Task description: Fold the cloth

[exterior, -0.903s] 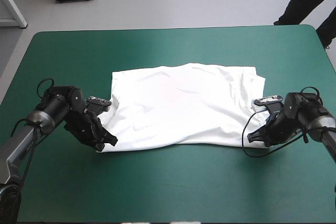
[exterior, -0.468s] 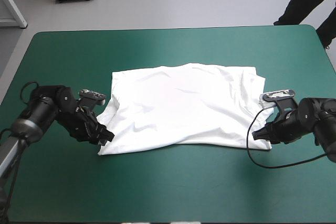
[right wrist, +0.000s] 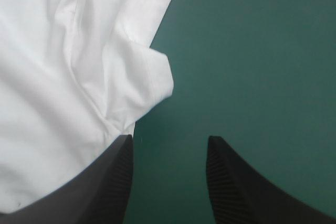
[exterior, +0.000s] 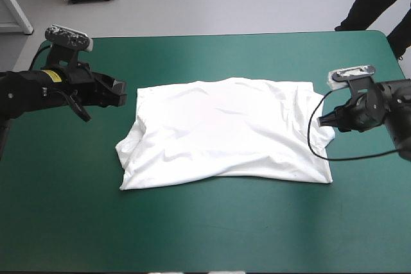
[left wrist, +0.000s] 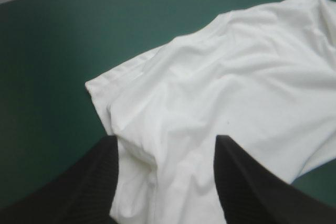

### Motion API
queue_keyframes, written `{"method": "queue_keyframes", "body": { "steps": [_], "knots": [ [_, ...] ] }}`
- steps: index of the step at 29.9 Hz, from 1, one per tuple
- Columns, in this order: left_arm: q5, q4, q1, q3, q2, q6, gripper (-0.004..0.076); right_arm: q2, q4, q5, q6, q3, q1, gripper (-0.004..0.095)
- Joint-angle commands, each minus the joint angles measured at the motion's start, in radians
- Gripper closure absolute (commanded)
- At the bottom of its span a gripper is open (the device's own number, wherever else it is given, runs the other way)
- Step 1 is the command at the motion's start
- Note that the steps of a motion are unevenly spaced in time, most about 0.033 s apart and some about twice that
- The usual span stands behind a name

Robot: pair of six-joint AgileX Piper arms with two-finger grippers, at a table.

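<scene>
Your T-shirt (exterior: 225, 133) lay flat on the teal-green cover (exterior: 192, 229), long axis arm to arm. Left gripper (exterior: 121, 92), open and empty, hung off its far-left corner; right gripper (exterior: 325, 120), likewise open, sat nearer, beside its right edge.

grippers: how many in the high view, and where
2. The left gripper is open off the far left corner of the T-shirt; the right gripper is open at its right edge. Neither holds it.

The table (exterior: 212, 235), under a teal-green cover, bears the white T-shirt (exterior: 225, 133), which lies as a flat, rumpled, folded band across the table's middle, well apart from all its edges.
</scene>
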Motion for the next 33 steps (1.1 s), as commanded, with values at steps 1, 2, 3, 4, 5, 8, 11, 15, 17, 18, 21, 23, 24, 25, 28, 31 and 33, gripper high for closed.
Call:
{"method": "queue_keyframes", "body": {
  "steps": [1,2,3,4,5,8,11,15,17,18,21,23,24,25,28,31,33],
  "knots": [
    [-0.056,-0.057,-0.004,-0.057,-0.007,0.009,0.0318,0.095,-0.02,-0.028,0.008,-0.108,0.0,0.0476],
    [-0.054,-0.067,-0.004,-0.057,-0.007,0.021,0.0318,0.13,-0.022,-0.018,0.012,-0.125,0.0,0.0476],
    [-0.052,-0.067,-0.004,-0.057,-0.007,0.023,0.0318,0.164,-0.022,-0.012,0.015,-0.148,0.0,0.0476],
    [-0.049,-0.067,-0.004,-0.057,-0.007,0.023,0.0318,0.19,-0.022,-0.009,0.015,-0.158,0.0,0.0476],
    [-0.044,-0.067,-0.004,-0.057,-0.007,0.023,0.0318,0.218,-0.022,-0.009,0.015,-0.166,0.0,0.0476],
    [-0.02,-0.067,-0.004,-0.057,-0.007,0.025,0.0318,0.283,-0.02,-0.018,0.015,-0.174,0.0,0.0476],
    [-0.014,-0.065,-0.004,-0.057,-0.007,0.025,0.0318,0.341,-0.015,-0.015,0.015,-0.172,0.0,0.0476],
    [-0.006,-0.065,-0.004,-0.057,-0.007,0.025,0.0318,0.388,0.006,-0.03,0.015,-0.172,0.0,0.0476],
    [-0.001,-0.065,-0.004,-0.057,-0.007,0.025,0.0318,0.406,0.01,-0.048,0.015,-0.172,0.0,0.0476],
    [0.0,-0.065,-0.004,-0.057,-0.007,0.025,0.0318,0.412,0.01,-0.05,0.015,-0.172,0.0,0.0476],
    [0.007,-0.063,-0.004,-0.057,-0.007,0.025,0.0318,0.438,0.013,-0.041,0.015,-0.172,-0.006,0.0476],
    [0.011,-0.061,-0.004,-0.057,-0.007,0.025,0.0318,0.457,0.038,-0.031,0.015,-0.172,-0.012,0.0476],
    [0.015,-0.061,-0.004,-0.057,-0.007,0.025,0.0318,0.465,0.045,-0.027,0.015,-0.17,-0.014,0.0476],
    [0.02,-0.061,-0.004,-0.057,-0.007,0.025,0.0318,0.472,0.045,-0.023,0.015,-0.17,-0.014,0.0476],
    [0.02,-0.061,-0.004,-0.057,-0.007,0.025,0.0318,0.486,0.05,-0.021,0.013,-0.17,-0.018,0.051],
    [0.02,-0.061,-0.004,-0.057,-0.007,0.025,0.0318,0.493,0.05,-0.021,0.003,-0.17,-0.021,0.0641],
    [0.02,-0.061,-0.004,-0.057,-0.007,0.025,0.032,0.493,0.035,-0.021,0.003,-0.17,-0.021,0.0787]
  ]
}}
